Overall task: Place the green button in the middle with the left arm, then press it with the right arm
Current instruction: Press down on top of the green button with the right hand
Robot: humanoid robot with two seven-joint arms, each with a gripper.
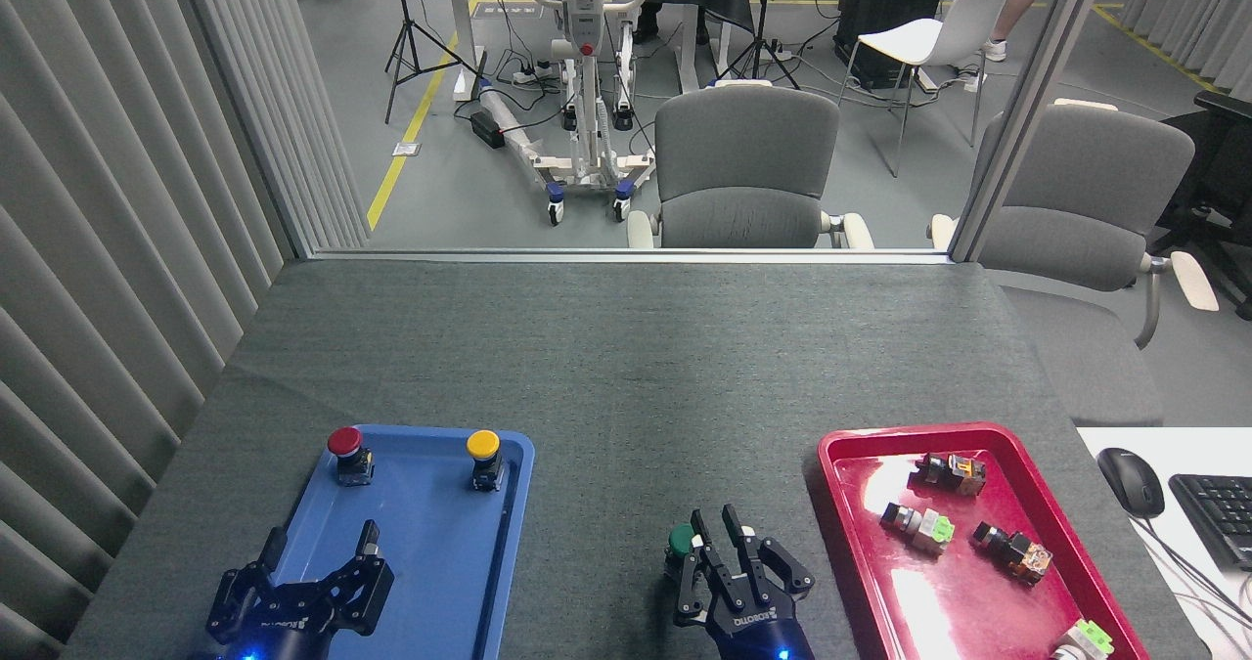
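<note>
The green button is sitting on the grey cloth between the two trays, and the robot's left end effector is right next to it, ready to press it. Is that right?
Not quite. The head view shows the right end effector beside the green button, not the left. The left end effector hangs over the blue tray. The button does sit on the grey cloth between the blue tray and the red tray.

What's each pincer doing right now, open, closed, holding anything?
Left pincer: open, empty, over the near end of the blue tray.
Right pincer: fingers drawn together at the green button, not gripping it; contact cannot be told.
</note>
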